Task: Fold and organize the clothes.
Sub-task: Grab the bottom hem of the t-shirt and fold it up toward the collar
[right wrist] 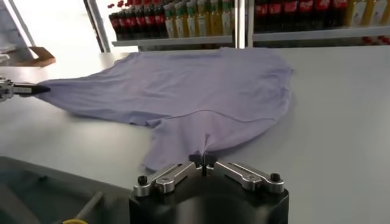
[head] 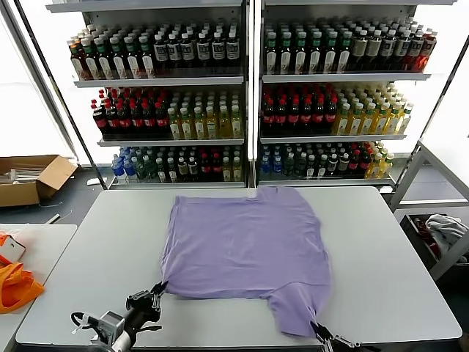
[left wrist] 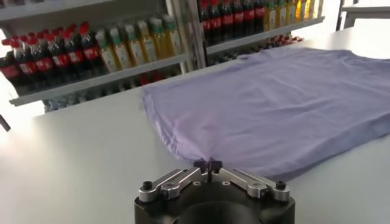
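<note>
Both grippers closed on near corners of lavender T-shirt [head: 245,253], spread flat on grey table [head: 88,293].

Nearest, at the table's front edge: left gripper [head: 159,288] shut on the shirt's near-left corner, fingertips [left wrist: 208,164] pressed together with a small peak of fabric drawn up between them. Right gripper [head: 319,331] likewise shut on the near-right sleeve edge, fingers [right wrist: 203,161] meeting on the cloth, though mostly cut off in the head view. Shirt plain side up, centred on the table, far edge close to the table's back edge. Off the left side: orange fabric [head: 16,284] on a second table [head: 44,242], cardboard box [head: 33,178] on the floor. Off the right side: white-grey fabric [head: 443,229], probably in a low bin. Farthest back: shelves of bottled drinks [head: 242,95].
</note>
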Tool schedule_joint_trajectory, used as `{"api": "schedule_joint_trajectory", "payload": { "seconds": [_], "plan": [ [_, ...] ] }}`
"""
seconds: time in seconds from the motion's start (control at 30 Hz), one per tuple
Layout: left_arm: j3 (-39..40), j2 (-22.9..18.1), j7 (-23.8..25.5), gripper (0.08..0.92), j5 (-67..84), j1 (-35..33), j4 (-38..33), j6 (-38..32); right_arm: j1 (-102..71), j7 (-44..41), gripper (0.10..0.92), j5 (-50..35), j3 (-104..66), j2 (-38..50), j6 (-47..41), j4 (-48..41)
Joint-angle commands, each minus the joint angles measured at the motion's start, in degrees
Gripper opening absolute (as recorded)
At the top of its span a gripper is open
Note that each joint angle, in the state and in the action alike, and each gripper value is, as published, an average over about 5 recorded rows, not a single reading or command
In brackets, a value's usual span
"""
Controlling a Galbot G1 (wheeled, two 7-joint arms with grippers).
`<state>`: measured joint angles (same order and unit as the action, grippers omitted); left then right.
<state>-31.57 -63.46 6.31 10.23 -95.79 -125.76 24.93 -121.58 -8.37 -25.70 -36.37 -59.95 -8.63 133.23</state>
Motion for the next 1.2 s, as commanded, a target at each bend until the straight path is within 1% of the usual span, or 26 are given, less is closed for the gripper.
{"api": "schedule_joint_trajectory", "payload": {
  "seconds": [0.03, 0.17, 0.27, 0.4, 0.53, 0.67, 0.77, 0.93, 1.07, 1.2],
  "plan": [
    [-1.44, -0.40, -0.24, 0.085, -2.09, -8.11, -7.76, 0.03, -7.98, -0.92, 0.113, 0.19, -0.91, 0.19, 2.93, 3.46],
    [-1.44, 0.22, -1.44, 0.085, -2.39, -12.29, -10.83, 0.79, -12.04, -2.47, 0.113, 0.09, -2.46, 0.18, 6.34, 4.68],
    [-1.39, 0.96, -2.02, 0.085, -2.35, -13.23, -11.85, 2.01, -11.71, -3.36, 0.113, 0.26, -2.67, 0.77, 9.62, 3.85],
    [-1.67, 1.14, -2.27, 0.085, -1.83, -11.21, -10.44, 3.53, -5.74, -2.66, 0.113, -1.26, -1.67, -0.29, 11.74, 2.21],
    [-2.29, 1.58, -1.38, 0.085, -0.87, -8.65, -8.20, 3.15, 1.24, -1.65, 0.113, -5.60, -1.51, -1.14, 11.48, 1.67],
    [-2.04, 2.83, -0.44, 0.085, 1.31, -4.72, -5.32, 4.43, 9.25, -0.27, 0.113, -7.47, -0.96, -2.31, 10.21, -0.24],
    [-1.22, 4.90, 1.09, 0.085, 3.96, -0.46, -1.68, 6.29, 15.35, 1.31, 0.113, -8.99, -0.29, -2.74, 9.20, -2.06],
    [-0.28, 9.59, 4.40, 0.085, 4.67, 4.64, 4.76, 6.76, 22.69, 3.39, 0.113, -11.27, 0.39, -2.63, 8.54, -5.51],
    [0.01, 13.19, 6.21, 0.085, 4.85, 6.81, 6.61, 7.02, 25.24, 3.91, 0.113, -12.42, 0.66, -2.06, 8.48, -7.35],
    [0.23, 15.98, 6.52, 0.085, 7.41, 9.72, 7.84, 7.85, 27.78, 4.76, 0.113, -13.22, 0.98, -1.49, 8.35, -9.41]
  ]
}}
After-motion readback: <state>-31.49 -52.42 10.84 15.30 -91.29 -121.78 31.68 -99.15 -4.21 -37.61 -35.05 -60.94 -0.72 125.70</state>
